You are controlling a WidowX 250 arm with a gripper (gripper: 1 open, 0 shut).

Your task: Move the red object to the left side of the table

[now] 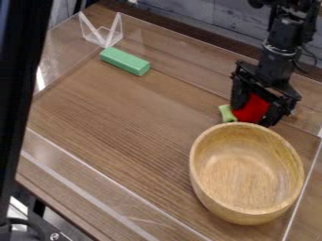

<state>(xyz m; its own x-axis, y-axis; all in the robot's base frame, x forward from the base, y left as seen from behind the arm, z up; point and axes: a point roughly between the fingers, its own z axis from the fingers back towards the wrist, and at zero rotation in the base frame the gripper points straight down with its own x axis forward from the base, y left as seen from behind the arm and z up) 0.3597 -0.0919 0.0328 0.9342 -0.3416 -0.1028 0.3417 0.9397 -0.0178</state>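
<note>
Grasp step: open claw (263,102) straddles the red object (255,106) at the tabletop's (126,122) right side, beside the wooden bowl (248,172).
Next it needs to close on the object, lift, and carry it left.

Arm descends vertically just behind the wooden bowl (248,172). Gripper (262,102) points straight down. Jaws spread wide, low above the tabletop.
</note>
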